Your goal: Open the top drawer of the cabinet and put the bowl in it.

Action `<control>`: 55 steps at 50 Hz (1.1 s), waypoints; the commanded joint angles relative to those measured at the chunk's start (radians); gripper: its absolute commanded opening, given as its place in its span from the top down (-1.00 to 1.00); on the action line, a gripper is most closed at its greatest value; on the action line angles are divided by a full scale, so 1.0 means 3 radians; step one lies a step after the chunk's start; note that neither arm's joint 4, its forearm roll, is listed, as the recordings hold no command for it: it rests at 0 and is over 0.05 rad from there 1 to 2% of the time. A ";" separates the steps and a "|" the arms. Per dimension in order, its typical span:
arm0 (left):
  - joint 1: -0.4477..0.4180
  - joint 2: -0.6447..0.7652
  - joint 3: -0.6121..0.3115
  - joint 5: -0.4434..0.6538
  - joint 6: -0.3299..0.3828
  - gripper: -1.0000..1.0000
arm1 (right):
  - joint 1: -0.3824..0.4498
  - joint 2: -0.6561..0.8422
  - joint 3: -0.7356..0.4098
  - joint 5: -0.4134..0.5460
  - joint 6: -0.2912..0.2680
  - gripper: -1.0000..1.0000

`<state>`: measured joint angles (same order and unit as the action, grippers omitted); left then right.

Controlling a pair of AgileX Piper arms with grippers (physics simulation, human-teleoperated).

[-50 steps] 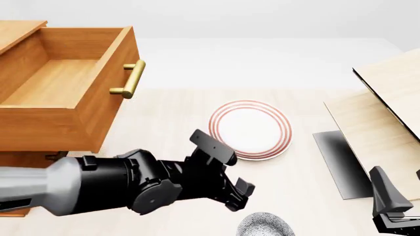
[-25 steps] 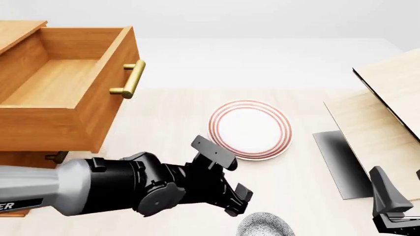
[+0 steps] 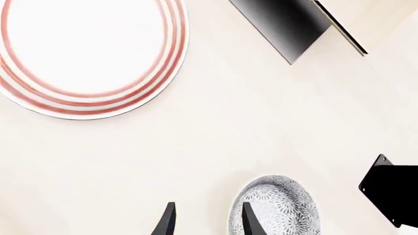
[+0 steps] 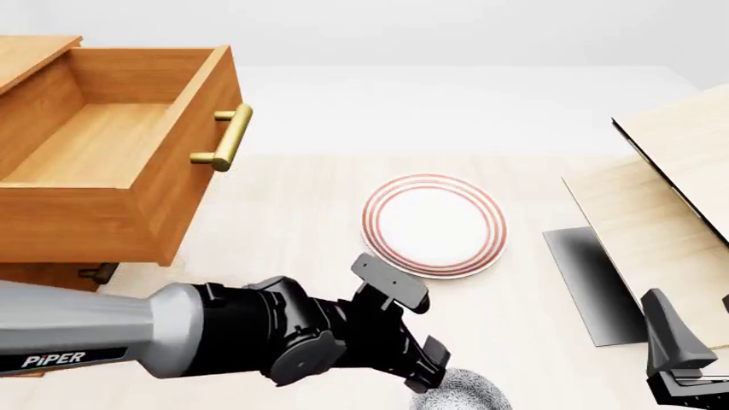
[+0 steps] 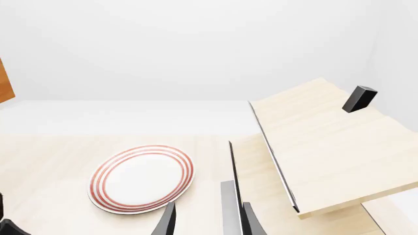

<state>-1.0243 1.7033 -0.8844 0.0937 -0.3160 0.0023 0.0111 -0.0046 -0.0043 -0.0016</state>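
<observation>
The cabinet (image 4: 34,278) stands at the left, and its top drawer (image 4: 108,149) is pulled out with the brass handle (image 4: 228,137) facing right; the drawer holds nothing. The speckled bowl (image 4: 458,395) sits at the table's near edge, partly cut off by the picture. My left gripper (image 4: 412,331) hovers open just left of and above it. In the left wrist view the bowl (image 3: 281,208) lies beside one fingertip (image 3: 247,221), outside the gap of the left gripper (image 3: 207,223). My right gripper (image 5: 207,223) is open and holds nothing, low at the front right (image 4: 680,363).
A white plate with red rings (image 4: 434,225) lies mid-table, just beyond the left gripper. Pale wooden boards (image 4: 667,179) and a dark panel (image 4: 586,282) stand on the right. A lower drawer's handle (image 4: 97,273) shows under the open drawer.
My left arm has slid toward the near edge and to the right, bringing its open fingers closer to the bowl. The right arm, the drawer and the plate have not moved.
</observation>
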 commanded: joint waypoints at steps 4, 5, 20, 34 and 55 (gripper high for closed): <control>-0.0112 0.0191 -0.0116 0.0038 -0.0070 -1.00 | -0.0002 -0.0005 0.0002 0.0002 0.0002 -1.00; -0.0154 0.0228 -0.0151 0.0037 -0.0106 -1.00 | -0.0002 -0.0005 0.0002 0.0002 0.0000 -1.00; -0.0183 0.0358 -0.0183 0.0025 -0.0140 -1.00 | -0.0002 -0.0004 0.0002 0.0002 0.0001 -1.00; -0.0242 0.0502 -0.0224 0.0007 -0.0230 -1.00 | -0.0002 -0.0004 0.0002 0.0002 0.0000 -1.00; -0.0317 0.0672 -0.0334 0.0000 -0.0286 -1.00 | -0.0001 -0.0005 0.0002 0.0002 0.0000 -1.00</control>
<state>-1.1115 1.8857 -0.9744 0.0947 -0.3941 0.0024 0.0110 -0.0046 -0.0043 -0.0017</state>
